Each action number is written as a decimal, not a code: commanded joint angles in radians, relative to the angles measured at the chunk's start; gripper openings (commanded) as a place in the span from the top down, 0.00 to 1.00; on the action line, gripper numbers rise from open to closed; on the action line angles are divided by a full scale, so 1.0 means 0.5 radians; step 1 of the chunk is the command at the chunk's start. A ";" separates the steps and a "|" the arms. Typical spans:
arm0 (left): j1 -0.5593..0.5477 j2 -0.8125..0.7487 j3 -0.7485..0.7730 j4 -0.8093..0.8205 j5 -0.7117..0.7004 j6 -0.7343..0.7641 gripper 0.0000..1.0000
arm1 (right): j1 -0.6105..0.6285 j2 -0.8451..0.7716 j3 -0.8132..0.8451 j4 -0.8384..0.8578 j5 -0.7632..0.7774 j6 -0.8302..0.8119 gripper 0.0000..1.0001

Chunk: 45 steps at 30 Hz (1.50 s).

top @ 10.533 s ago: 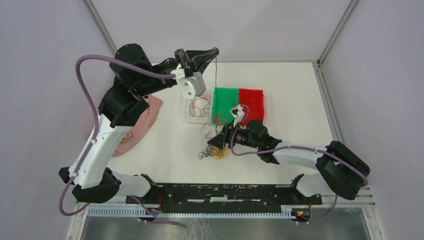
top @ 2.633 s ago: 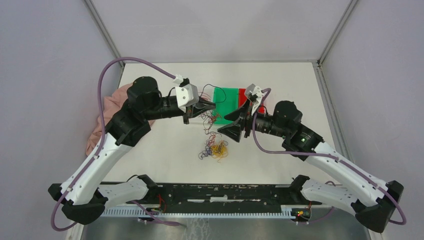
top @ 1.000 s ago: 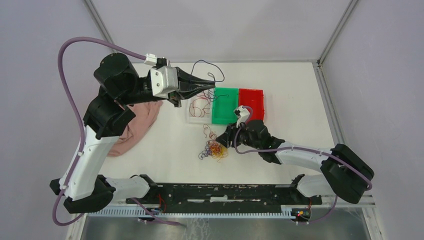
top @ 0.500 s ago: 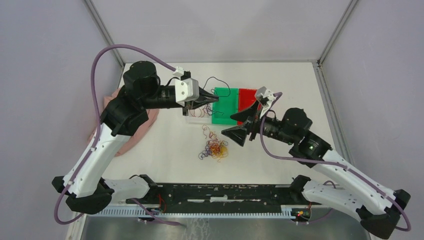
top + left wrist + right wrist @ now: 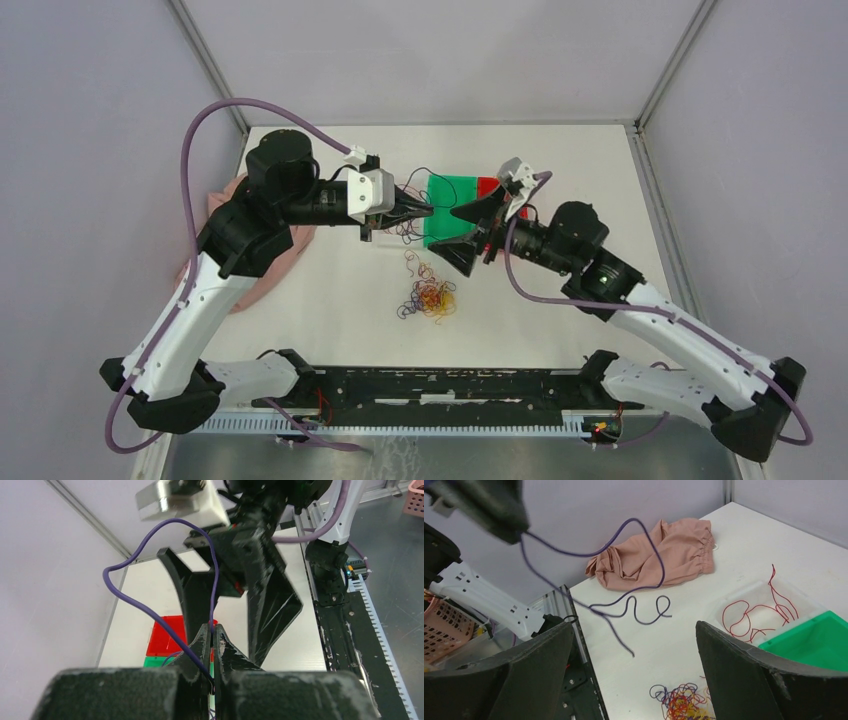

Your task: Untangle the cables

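Note:
The tangled clump of cables point(image 5: 431, 298), red, yellow and purple, lies on the white table; it also shows in the right wrist view point(image 5: 681, 701). My left gripper point(image 5: 428, 210) is shut on one purple cable point(image 5: 418, 173) and holds it in the air; the cable loops up from the jaws in the left wrist view point(image 5: 106, 575). My right gripper point(image 5: 450, 230) is open and empty, raised above the table and facing the left gripper's tips. In the right wrist view the purple cable point(image 5: 651, 545) hangs ahead of my right gripper point(image 5: 634, 625), not touching it.
A clear tray point(image 5: 769, 587) holds loose red cables point(image 5: 736, 615), next to a green tray point(image 5: 455, 195) and a red tray point(image 5: 488, 186). A pink cloth point(image 5: 212, 232) lies at the table's left edge.
My right gripper has lifted off the clump, swung up, and faces the left gripper. My left gripper came down with the purple cable toward the trays.

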State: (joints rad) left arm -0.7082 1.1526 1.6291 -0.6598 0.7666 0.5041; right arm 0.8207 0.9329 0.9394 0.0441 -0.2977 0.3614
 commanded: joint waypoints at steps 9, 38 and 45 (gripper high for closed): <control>0.007 -0.047 -0.007 0.008 0.080 0.074 0.97 | 0.003 0.491 0.167 0.768 -0.146 0.229 0.07; 0.005 -0.068 -0.220 0.240 -0.067 -0.002 0.97 | -0.034 -0.177 -0.157 0.128 0.034 -0.319 0.07; 0.005 -0.004 -0.116 0.185 0.102 -0.254 0.97 | -0.034 -0.076 0.005 0.260 -0.284 -0.535 0.00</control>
State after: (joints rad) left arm -0.7082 1.1400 1.5032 -0.5751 0.7368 0.4782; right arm 0.8066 0.8665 0.8650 0.1135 -0.3237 0.1799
